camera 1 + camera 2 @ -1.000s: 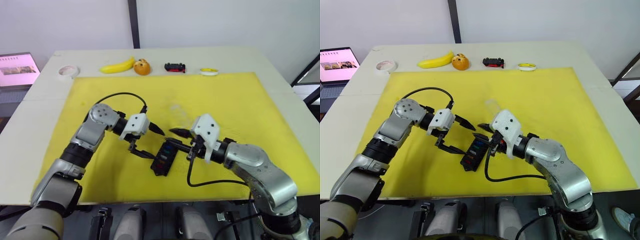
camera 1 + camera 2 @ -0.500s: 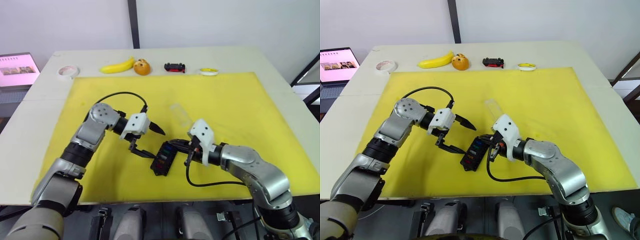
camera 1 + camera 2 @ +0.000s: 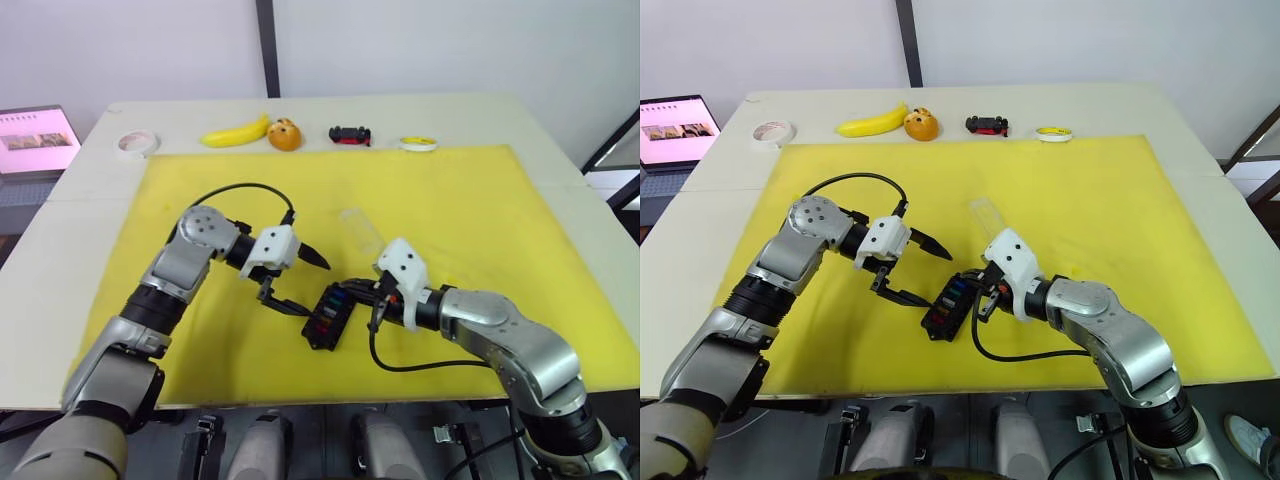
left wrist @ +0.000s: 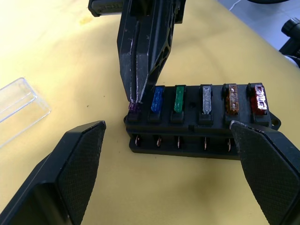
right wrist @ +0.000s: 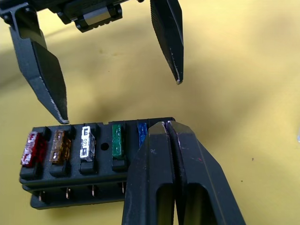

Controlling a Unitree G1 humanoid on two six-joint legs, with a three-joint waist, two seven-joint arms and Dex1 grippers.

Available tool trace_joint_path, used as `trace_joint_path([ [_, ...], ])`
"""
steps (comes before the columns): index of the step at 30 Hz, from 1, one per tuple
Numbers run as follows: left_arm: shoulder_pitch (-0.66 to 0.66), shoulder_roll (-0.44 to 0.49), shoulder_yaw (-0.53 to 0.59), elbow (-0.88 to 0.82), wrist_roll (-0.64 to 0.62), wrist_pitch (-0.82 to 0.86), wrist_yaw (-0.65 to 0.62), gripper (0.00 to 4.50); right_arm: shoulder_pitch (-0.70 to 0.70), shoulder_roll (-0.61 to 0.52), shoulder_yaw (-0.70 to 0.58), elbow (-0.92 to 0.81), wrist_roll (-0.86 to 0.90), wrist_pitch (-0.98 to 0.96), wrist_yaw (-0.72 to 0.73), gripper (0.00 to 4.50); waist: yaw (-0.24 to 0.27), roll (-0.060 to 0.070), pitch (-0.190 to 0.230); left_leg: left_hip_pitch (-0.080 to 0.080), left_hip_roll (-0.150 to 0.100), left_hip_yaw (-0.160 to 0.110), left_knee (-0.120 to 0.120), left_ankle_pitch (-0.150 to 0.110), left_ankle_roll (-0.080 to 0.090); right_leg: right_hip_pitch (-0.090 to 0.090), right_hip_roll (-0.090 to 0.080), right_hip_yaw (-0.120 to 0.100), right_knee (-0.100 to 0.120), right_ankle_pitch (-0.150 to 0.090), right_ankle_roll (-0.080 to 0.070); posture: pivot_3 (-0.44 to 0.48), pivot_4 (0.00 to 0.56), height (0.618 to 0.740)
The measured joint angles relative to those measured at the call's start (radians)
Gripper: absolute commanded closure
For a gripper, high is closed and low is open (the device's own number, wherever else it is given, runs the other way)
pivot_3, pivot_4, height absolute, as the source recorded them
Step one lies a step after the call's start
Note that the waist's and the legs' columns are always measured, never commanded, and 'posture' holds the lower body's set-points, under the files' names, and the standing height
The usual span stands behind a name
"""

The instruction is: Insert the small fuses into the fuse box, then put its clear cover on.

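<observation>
The black fuse box [image 3: 326, 316] lies on the yellow mat [image 3: 480, 220] between my two grippers. Its row holds a purple fuse [image 4: 134, 108], a blue one [image 4: 157, 99], a green one [image 4: 179, 98], a grey one [image 4: 206, 99], a brown one [image 4: 230, 97] and a red one [image 4: 257, 97]. My right gripper [image 5: 168, 124] is shut, its tips on the purple fuse at the box's end slot. My left gripper [image 3: 314, 289] hangs open just left of the box, touching nothing. The clear cover [image 3: 360, 230] lies on the mat beyond the box.
Along the table's far edge sit a banana [image 3: 236, 131], an orange [image 3: 284, 134], a black-and-red toy car [image 3: 349, 134], a tape roll [image 3: 136, 143] and a yellow-rimmed ring [image 3: 418, 143]. A laptop [image 3: 35, 135] stands off the left side.
My right gripper has come down onto the far end of the fuse box. The left arm has stayed put.
</observation>
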Motion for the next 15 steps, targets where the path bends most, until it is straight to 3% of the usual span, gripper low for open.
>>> trace_joint_path([
  [10,0.007,0.001,0.012,-0.008,-0.002,0.003,0.020,0.00,-0.001,0.007,-0.031,-0.020,0.040,-0.004,-0.015,4.44,0.000,0.000,0.000,0.000,0.000,0.000,0.000,0.000,0.000,0.000,0.000,0.000,0.000,0.000,0.000,0.000,0.150,0.740],
  [15,0.080,0.034,0.126,-0.122,-0.080,0.139,0.107,0.00,0.000,-0.018,-0.218,-0.149,0.167,0.057,-0.027,4.44,-0.001,0.000,0.000,0.000,0.001,0.000,0.000,0.000,0.001,-0.001,0.000,0.000,0.000,0.000,0.000,0.000,0.150,0.740],
])
